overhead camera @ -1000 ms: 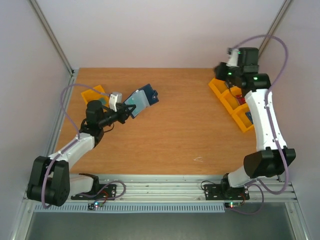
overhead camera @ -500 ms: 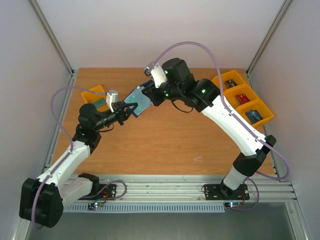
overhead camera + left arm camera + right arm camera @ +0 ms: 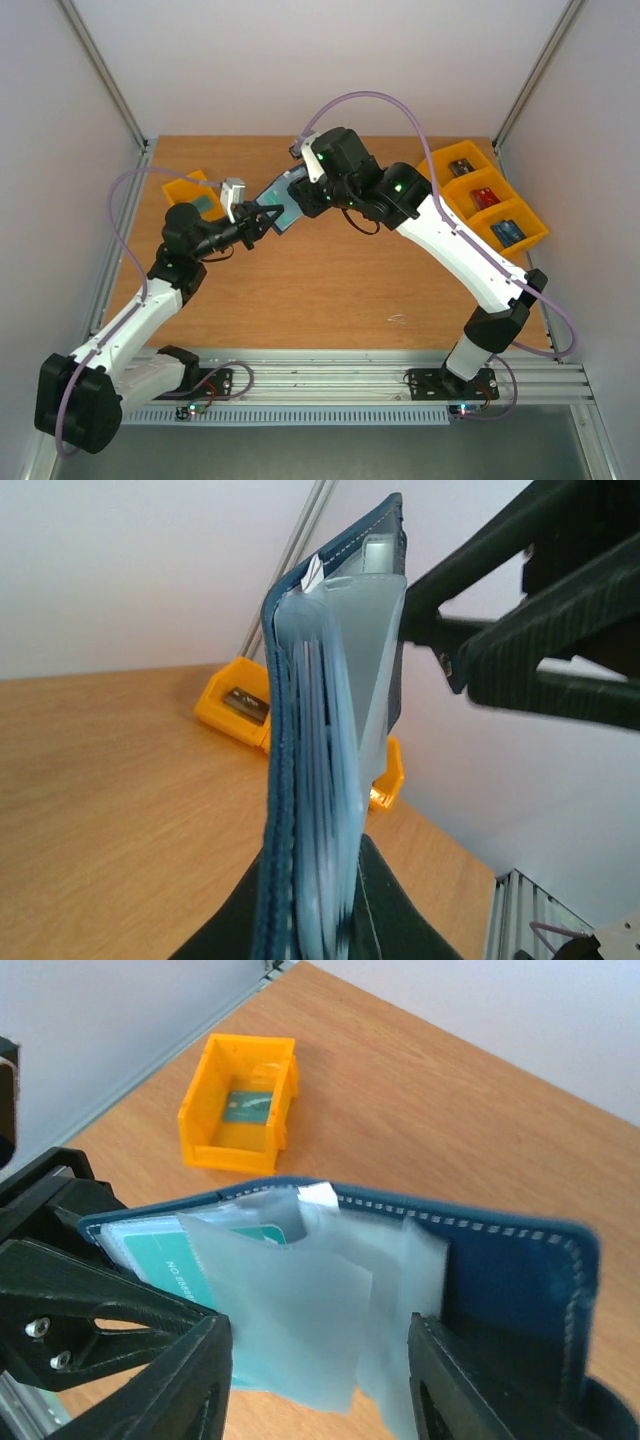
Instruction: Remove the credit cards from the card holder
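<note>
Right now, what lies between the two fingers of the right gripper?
The card holder's pale translucent sleeves lie there; the right wrist view shows this.

The table [image 3: 330, 290] is seen from high above its 6 o'clock edge, faced down toward 12 o'clock; the card holder [image 3: 300, 780] is seen edge-on at very close range from the left wrist, faced toward 2 o'clock; from the right wrist it is seen closely from above, faced toward 10 o'clock; it is shared by all three views.
</note>
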Controlling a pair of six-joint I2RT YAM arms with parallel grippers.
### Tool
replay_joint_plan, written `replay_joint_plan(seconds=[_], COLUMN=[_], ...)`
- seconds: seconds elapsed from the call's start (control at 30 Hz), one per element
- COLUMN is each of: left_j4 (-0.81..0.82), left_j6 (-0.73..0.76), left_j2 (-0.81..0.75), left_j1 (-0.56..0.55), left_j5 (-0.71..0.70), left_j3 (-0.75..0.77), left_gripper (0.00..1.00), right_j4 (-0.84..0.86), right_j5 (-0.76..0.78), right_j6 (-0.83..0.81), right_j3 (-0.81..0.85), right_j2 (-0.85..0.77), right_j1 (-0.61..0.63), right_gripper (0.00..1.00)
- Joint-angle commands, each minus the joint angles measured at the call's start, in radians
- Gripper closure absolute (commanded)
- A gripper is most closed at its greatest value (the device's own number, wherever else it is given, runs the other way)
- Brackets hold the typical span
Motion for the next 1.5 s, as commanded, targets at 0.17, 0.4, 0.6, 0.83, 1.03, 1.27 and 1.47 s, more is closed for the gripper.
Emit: replay_joint_plan(seconds=[0.17, 0.4, 0.6, 0.83, 1.03, 1.27, 1.47], left_j4=[0.012, 0.009, 0.008, 0.015, 0.038, 0.069, 0.073], left_j6=[0.064, 0.077, 0.07, 0.033, 0.044, 0.03, 0.029], left_j2=[-0.005, -0.018, -0.033, -0.046, -0.052, -0.074, -0.074], left_j1=[-0.003, -0.003, -0.002, 0.001, 0.001, 0.0, 0.002], left_j5=[0.007, 0.022, 0.007, -0.036, 0.016, 0.033, 0.032], left_j3=[0.087, 0.084, 0.082, 0.06, 0.05, 0.03, 0.025], left_gripper=[1.0, 1.0, 1.0, 1.0, 1.0, 0.97, 1.0], right_j4=[0.026, 0.009, -0.033, -0.078, -0.049, -0.014, -0.028], right_j5=[-0.017, -0.072, -0.139, -0.256, -0.297, -0.431, -0.644], right_j6=[-0.096, -0.095, -0.102, -0.079, -0.055, -0.068, -0.219], right_j3=[0.104, 0.137, 0.187, 0.161, 0.129, 0.072, 0.019], right_j2=[0.071, 0.113, 0.154, 0.144, 0.119, 0.061, -0.013], right_j1=[-0.007, -0.021, -0.021, -0.053, -0.081, -0.177, -0.222], right_gripper=[0.38, 0.3, 0.49, 0.57, 0.93, 0.99, 0.97])
